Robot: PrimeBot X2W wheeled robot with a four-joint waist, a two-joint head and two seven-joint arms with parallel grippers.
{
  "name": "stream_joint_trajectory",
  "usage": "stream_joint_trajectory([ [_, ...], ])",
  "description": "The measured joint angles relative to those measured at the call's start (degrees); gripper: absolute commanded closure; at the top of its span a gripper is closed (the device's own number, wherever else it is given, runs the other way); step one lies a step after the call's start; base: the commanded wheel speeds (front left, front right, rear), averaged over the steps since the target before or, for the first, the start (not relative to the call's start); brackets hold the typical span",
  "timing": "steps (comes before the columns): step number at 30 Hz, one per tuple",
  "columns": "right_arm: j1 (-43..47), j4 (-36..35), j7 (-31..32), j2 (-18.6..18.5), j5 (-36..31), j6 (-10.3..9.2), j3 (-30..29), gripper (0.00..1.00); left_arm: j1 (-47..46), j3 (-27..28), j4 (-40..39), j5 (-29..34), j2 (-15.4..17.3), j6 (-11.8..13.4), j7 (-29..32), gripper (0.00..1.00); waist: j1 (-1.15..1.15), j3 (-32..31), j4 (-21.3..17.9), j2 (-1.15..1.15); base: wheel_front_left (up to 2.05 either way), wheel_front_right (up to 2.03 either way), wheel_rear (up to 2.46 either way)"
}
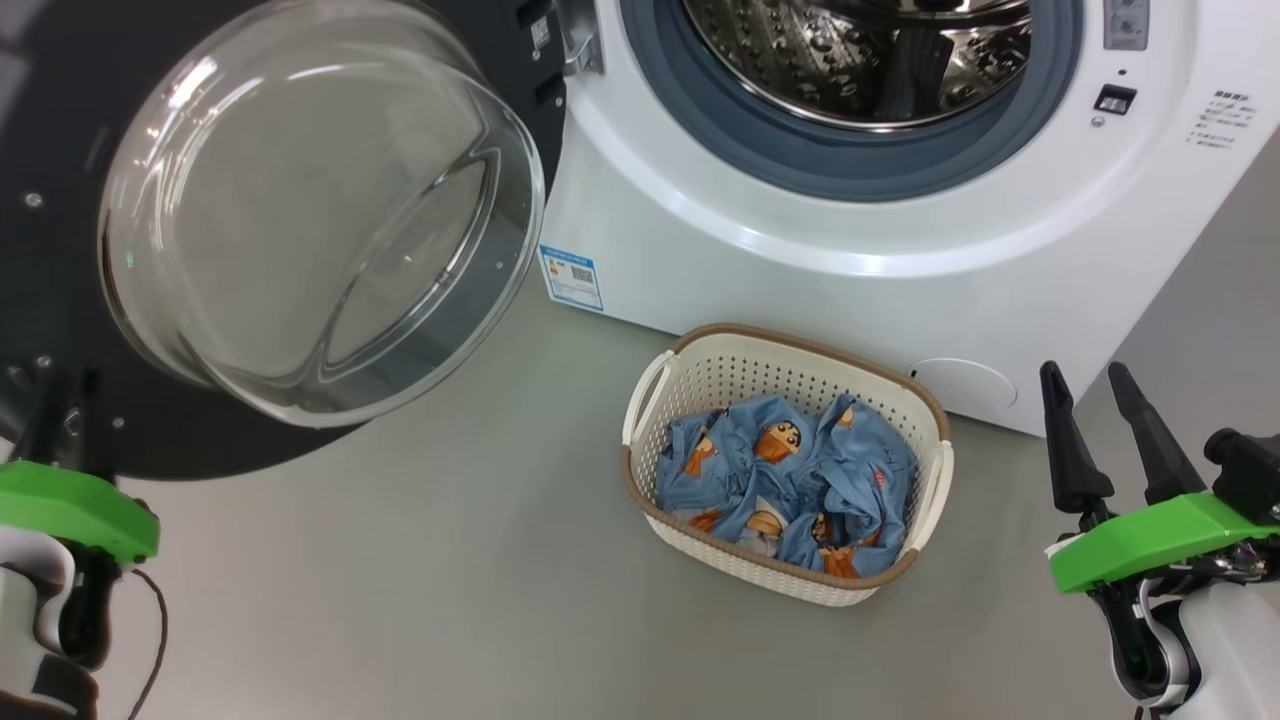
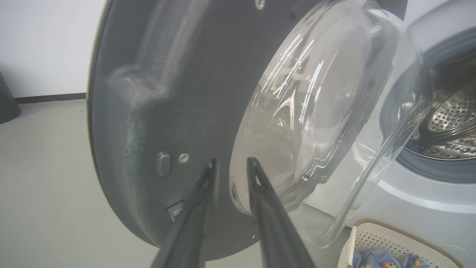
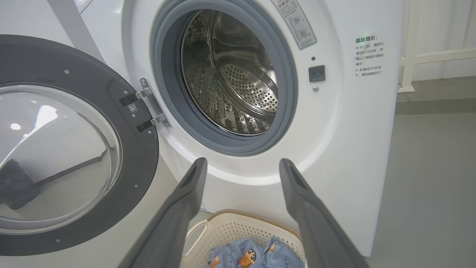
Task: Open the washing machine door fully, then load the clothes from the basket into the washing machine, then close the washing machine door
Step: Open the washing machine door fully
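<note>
The left gripper (image 2: 232,169) is pointing its two dark fingers at the inner face of the washing machine door (image 1: 320,200), fingers slightly apart, gripping nothing. The right gripper (image 3: 241,167) is aiming at the washing machine (image 1: 800,250), spread wide and empty. The door is standing open at the left, glass bowl bulging toward the robot. The basket (image 1: 800,345) is sitting on the floor before the washer, long side along its front, the clothes (image 1: 790,480) lying crumpled inside.

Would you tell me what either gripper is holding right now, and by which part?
Nothing: the left gripper and right gripper both stand open and empty.
</note>
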Motion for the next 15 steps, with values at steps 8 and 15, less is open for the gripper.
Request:
stream_joint_trajectory([
  [8,1.2,0.0,0.0,0.3,0.0,0.00,0.0,0.00,5.1,-1.0,-9.2,0.0,0.0,2.1,0.1,0.00,0.00,-2.0,-1.0,0.00,0.00,0.00,0.00],
  [15,1.4,-0.4,0.0,0.4,0.0,0.00,0.1,0.00,10.8,-1.4,-20.2,0.0,0.0,4.4,1.5,0.00,0.00,-3.3,-2.8,0.00,0.00,0.00,0.00],
])
